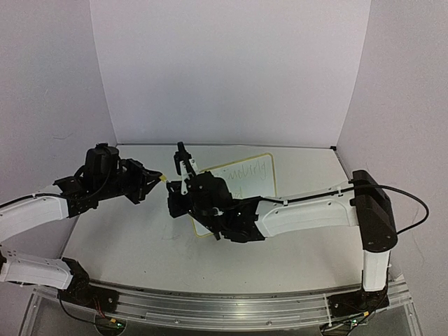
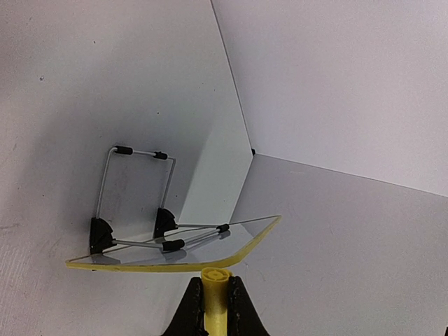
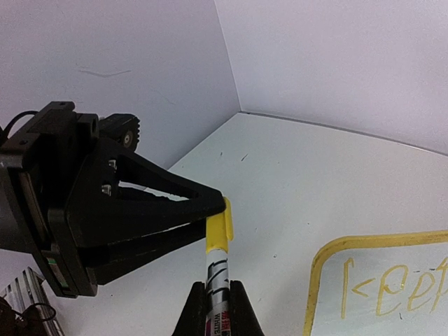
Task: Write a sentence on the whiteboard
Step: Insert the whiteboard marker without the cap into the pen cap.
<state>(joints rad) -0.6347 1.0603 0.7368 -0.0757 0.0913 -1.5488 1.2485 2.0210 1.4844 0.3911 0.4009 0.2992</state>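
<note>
The whiteboard [image 1: 246, 183], white with a pale yellow rim, stands tilted at mid-table. The sentence [image 1: 246, 171] is faint yellow-green scrawl; the right wrist view shows letters like "Keep" [image 3: 392, 287] inside the rim [image 3: 316, 280]. My right gripper [image 3: 218, 302] is shut on a white marker [image 3: 221, 276], left of the board. A yellow cap [image 3: 218, 227] sits on the marker's end. My left gripper [image 2: 215, 297] is shut on that cap [image 2: 214, 277], meeting the right gripper [image 1: 173, 189] head-on. The left gripper [image 1: 158, 178] shows in the top view.
A wire stand [image 2: 133, 189] with black clip feet rises at the board's yellow edge [image 2: 175, 264]. White walls close off the back and both sides. The right arm [image 1: 308, 213] reaches across the board's lower part. A metal rail [image 1: 224, 308] runs along the near edge.
</note>
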